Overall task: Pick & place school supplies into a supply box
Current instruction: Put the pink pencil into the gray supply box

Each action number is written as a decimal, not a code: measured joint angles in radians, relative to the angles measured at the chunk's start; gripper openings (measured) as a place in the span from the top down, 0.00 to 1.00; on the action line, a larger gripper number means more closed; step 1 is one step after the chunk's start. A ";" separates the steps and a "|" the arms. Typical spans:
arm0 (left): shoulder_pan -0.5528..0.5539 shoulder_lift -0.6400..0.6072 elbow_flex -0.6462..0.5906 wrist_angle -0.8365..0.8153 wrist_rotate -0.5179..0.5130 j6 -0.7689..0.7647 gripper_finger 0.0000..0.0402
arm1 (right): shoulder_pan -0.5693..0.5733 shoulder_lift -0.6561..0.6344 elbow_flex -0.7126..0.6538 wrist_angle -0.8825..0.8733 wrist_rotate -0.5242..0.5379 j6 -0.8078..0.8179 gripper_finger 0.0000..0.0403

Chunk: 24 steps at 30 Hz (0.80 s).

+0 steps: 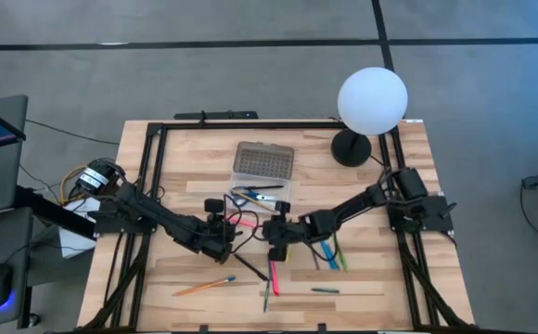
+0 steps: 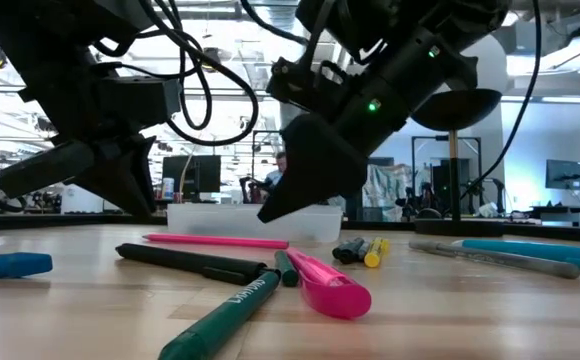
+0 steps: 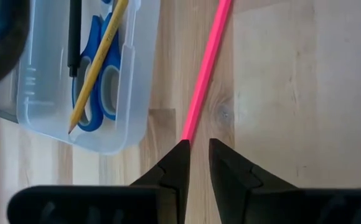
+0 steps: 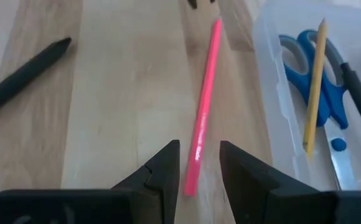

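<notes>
A pink pencil (image 1: pixel 242 222) lies flat on the wood between my two grippers. My left gripper (image 3: pixel 197 163) stands narrowly open, with one end of the pencil (image 3: pixel 187 135) just in front of its tips. My right gripper (image 4: pixel 199 165) is open, a finger on each side of the pencil's other end (image 4: pixel 194 177), not touching it. The supply box (image 1: pixel 261 196) is a clear tray with its dotted grey lid (image 1: pixel 264 160) folded back. In the tray lie blue-handled scissors (image 3: pixel 96 87), a yellow pencil (image 4: pixel 313 93) and a black pen (image 3: pixel 74 37).
More pens and markers lie toward the near edge: a pink marker (image 2: pixel 330 285), a green pen (image 2: pixel 225 308), a black pen (image 2: pixel 190 262), an orange pencil (image 1: pixel 204 286) and a bunch of several (image 1: pixel 330 255). A black lamp with a white globe (image 1: pixel 372 98) stands at the far right.
</notes>
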 joint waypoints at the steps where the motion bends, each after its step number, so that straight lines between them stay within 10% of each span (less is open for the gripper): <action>1: 0.000 0.000 0.000 0.003 -0.001 0.000 0.86 | -0.004 0.000 0.000 -0.007 -0.003 0.001 0.73; 24: 0.000 0.000 0.000 0.018 0.000 0.006 0.86 | -0.042 0.039 0.001 -0.008 -0.109 0.031 0.73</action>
